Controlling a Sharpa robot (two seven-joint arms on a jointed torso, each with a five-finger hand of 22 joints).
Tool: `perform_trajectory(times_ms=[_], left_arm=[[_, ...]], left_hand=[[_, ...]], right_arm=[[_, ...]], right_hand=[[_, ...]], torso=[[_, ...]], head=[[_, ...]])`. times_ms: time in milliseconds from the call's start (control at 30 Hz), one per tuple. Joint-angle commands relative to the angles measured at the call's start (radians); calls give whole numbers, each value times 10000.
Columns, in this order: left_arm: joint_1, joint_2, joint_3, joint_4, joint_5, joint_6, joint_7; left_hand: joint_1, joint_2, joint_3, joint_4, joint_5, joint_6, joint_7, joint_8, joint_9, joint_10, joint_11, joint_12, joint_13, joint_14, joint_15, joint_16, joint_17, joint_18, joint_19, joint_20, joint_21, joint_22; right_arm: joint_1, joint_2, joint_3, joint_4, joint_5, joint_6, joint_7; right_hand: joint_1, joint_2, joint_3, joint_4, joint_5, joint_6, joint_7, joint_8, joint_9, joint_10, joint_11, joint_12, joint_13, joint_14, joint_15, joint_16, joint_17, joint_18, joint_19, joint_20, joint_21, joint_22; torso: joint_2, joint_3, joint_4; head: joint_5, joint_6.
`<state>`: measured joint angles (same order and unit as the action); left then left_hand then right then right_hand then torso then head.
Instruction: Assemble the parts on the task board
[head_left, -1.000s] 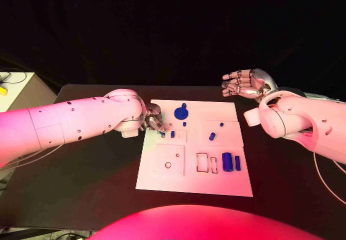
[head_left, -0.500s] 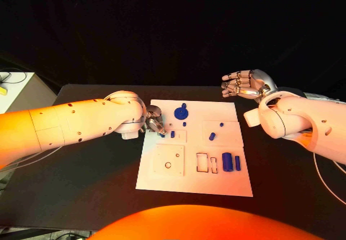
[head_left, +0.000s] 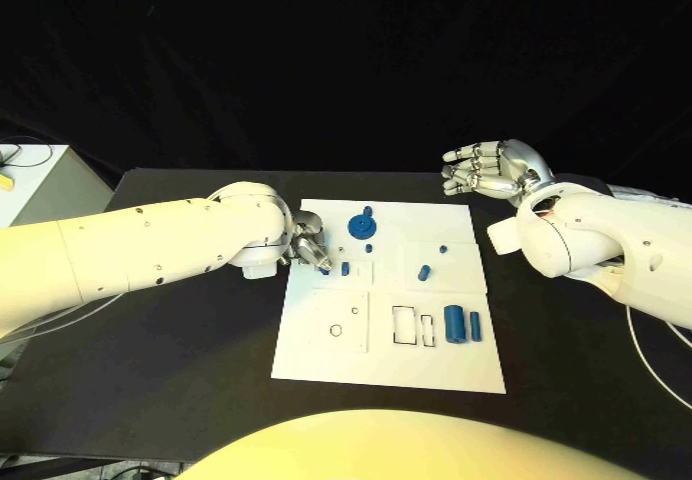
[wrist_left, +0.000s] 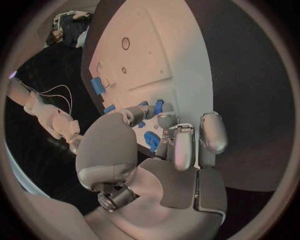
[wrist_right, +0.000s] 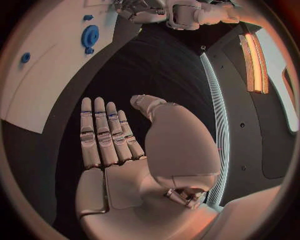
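Note:
The white task board (head_left: 389, 360) lies in the middle of the black table. My left hand (head_left: 309, 244) hovers over the board's left edge and pinches a small blue part (head_left: 326, 268) between thumb and a fingertip; the same small blue part (wrist_left: 158, 106) sits at the fingertips in the left wrist view. Beside it stands a short blue peg (head_left: 345, 268). A round blue disc (head_left: 362, 225) lies at the board's far end, a blue peg (head_left: 424, 272) mid-board, and a blue cylinder (head_left: 454, 323) and bar (head_left: 475, 324) near the right edge. My right hand (head_left: 490, 168) is raised beyond the board's far right corner, fingers straight, holding nothing.
Two rectangular slots (head_left: 414, 326) and a square recess with a round hole (head_left: 336, 320) are cut into the board's near half. A white cabinet (head_left: 41, 182) stands off the table's left side. Bare table (head_left: 173, 340) surrounds the board.

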<state>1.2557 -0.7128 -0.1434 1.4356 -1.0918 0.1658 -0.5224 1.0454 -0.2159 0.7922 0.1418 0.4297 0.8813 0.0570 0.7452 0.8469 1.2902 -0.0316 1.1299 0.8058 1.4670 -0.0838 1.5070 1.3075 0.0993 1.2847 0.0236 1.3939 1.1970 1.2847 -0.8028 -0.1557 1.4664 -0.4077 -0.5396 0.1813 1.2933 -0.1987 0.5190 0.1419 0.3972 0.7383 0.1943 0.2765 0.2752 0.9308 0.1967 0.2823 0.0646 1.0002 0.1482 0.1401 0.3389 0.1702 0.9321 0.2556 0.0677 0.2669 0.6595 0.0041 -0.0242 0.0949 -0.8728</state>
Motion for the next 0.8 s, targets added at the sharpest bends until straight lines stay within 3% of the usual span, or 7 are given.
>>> perform_trajectory(times_ms=[33, 800], left_arm=[[-47, 1, -34, 6, -196, 391, -26], [-112, 170, -58, -99, -333, 589, -47]], left_hand=[[-8, 120, 1975, -1905, 50, 175, -136, 67, 65, 12, -11, 7, -2, 696, -50, 29, 1271, -107, 80, 2, 42, 10], [-27, 129, 1988, -1913, 59, 169, -137, 73, 75, 7, -12, 8, -5, 693, -52, 23, 1258, -113, 96, -1, 55, 35]], right_arm=[[-5, -2, 3, -1, -76, 115, 56], [-12, -14, 2, 14, -84, 149, 52]], right_hand=[[-93, 37, -21, -27, 37, -60, 721, -32, -9, -61, 32, -39, -7, -28, 38, -70, -14, 104, -14, 22, -42, -19], [-92, 41, -19, -36, 48, -62, 724, -34, -13, -69, 35, -40, -6, -33, 42, -77, -23, 105, -28, 27, -43, -39]], torso=[[2, 8, 1], [7, -5, -4]], head=[[5, 2], [-21, 2]])
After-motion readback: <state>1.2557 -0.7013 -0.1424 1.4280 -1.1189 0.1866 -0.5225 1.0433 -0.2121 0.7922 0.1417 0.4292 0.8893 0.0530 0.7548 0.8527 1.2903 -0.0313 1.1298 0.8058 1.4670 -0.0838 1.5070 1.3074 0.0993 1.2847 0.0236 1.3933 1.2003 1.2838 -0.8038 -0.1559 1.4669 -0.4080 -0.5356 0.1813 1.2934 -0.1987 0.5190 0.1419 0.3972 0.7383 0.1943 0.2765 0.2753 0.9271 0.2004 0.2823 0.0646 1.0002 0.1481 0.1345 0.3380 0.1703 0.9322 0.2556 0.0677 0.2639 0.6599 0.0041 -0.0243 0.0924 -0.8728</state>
